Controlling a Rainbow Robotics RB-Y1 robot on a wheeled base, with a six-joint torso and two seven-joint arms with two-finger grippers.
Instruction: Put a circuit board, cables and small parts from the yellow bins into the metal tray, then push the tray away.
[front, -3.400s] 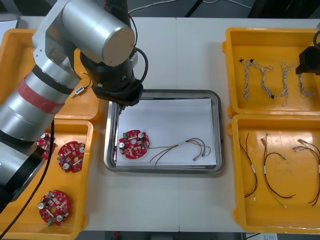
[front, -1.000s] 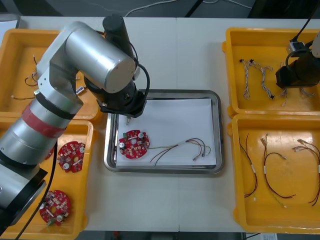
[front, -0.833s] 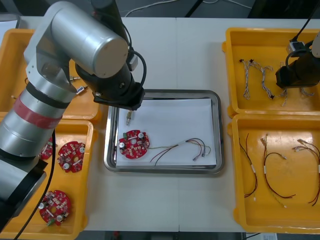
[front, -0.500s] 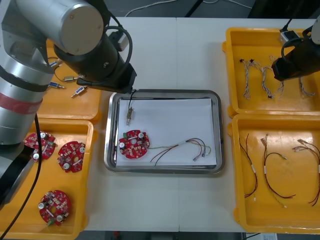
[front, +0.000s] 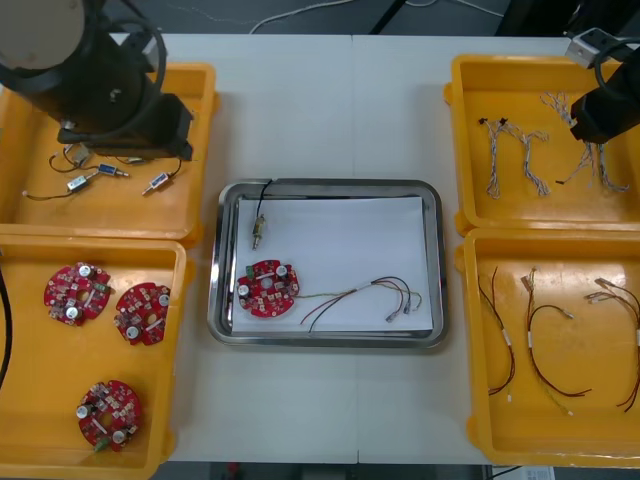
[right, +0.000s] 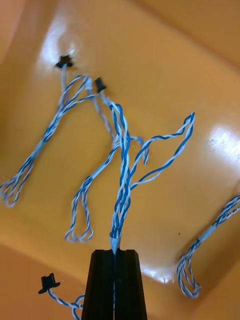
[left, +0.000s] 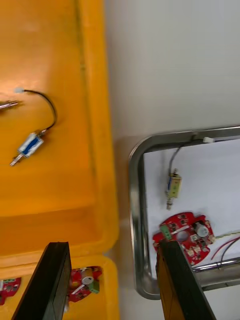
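Observation:
The metal tray (front: 325, 186), white inside, holds a round red circuit board (front: 268, 290), a red and yellow cable (front: 372, 297) and a small metal part (front: 258, 232) with a thin black wire. My left arm (front: 112, 92) hangs over the far left yellow bin (front: 195, 150). Its gripper (left: 114, 280) is open with nothing in it, above that bin's rim, beside the tray (left: 136, 200). My right gripper (right: 115, 257) is shut on a twisted blue and white cable (right: 122, 190), lifted over the far right bin (front: 470, 140).
Small metal parts (front: 100, 175) lie in the far left bin and three red boards (front: 130, 312) in the near left bin. More blue and white cables (front: 515, 155) lie under my right gripper (front: 603, 120). Red and black cables (front: 545, 340) fill the near right bin.
My left arm has pulled back from the tray to the far left bin, leaving the small metal part in the tray. My right gripper has moved right, pulling up a blue and white cable.

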